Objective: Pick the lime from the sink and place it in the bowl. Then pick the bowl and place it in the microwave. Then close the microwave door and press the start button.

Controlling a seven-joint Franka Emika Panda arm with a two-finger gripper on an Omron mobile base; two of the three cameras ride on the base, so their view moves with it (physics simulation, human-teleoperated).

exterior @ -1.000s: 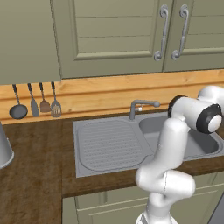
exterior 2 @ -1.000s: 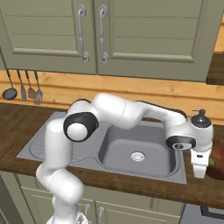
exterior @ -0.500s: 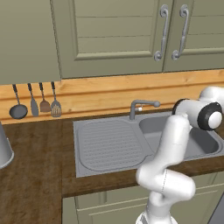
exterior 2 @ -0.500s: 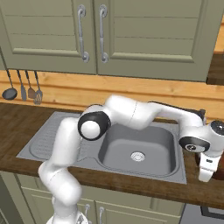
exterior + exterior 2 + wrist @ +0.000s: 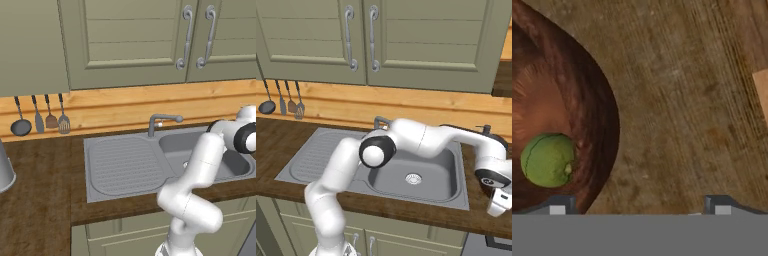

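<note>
The lime [image 5: 547, 159], small, round and green, lies inside a reddish-brown wooden bowl [image 5: 587, 100] on the dark wood counter [image 5: 682, 100]. My gripper [image 5: 639, 206] hangs above them, open, with nothing between its fingers. One fingertip [image 5: 558, 205] is over the bowl's rim and the other over bare counter. The grey steel sink [image 5: 442, 172] has a bare basin with only its drain hole [image 5: 413, 177] and the curved faucet [image 5: 380, 121]. My arm reaches across it to the counter on its right, where the wrist [image 5: 491, 175] points down. The microwave is out of view.
Several kitchen utensils [image 5: 40, 117] hang on the wooden backsplash left of the sink's ribbed drainboard [image 5: 122, 162]. A grey metal pot [image 5: 5, 172] stands at the far left of the counter. Green cabinet doors [image 5: 361, 40] run above. The counter's front edge is close to the wrist.
The arm has swung farther right and toward the counter's front, carrying the hand from the sink's right rim out over the counter beside it. The sink and utensils stay put.
</note>
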